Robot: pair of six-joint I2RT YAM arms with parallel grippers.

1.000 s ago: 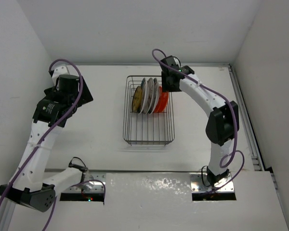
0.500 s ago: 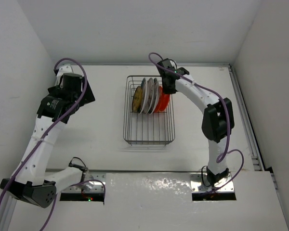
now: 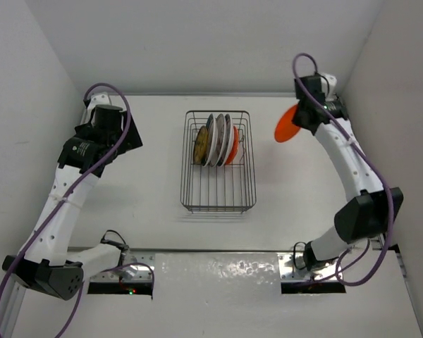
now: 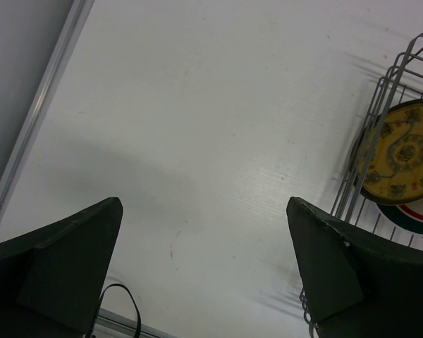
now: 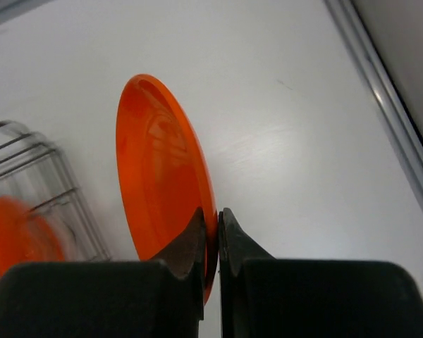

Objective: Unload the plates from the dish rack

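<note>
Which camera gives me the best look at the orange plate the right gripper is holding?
Right wrist: the held orange plate appears large and close, its rim pinched by the right gripper. Top external shows it small, right of the dish rack. Left wrist misses it.

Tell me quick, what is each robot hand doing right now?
Left gripper: open, fingers spread, holding nothing.
Right gripper: shut on an orange plate, pinched at its rim.
</note>
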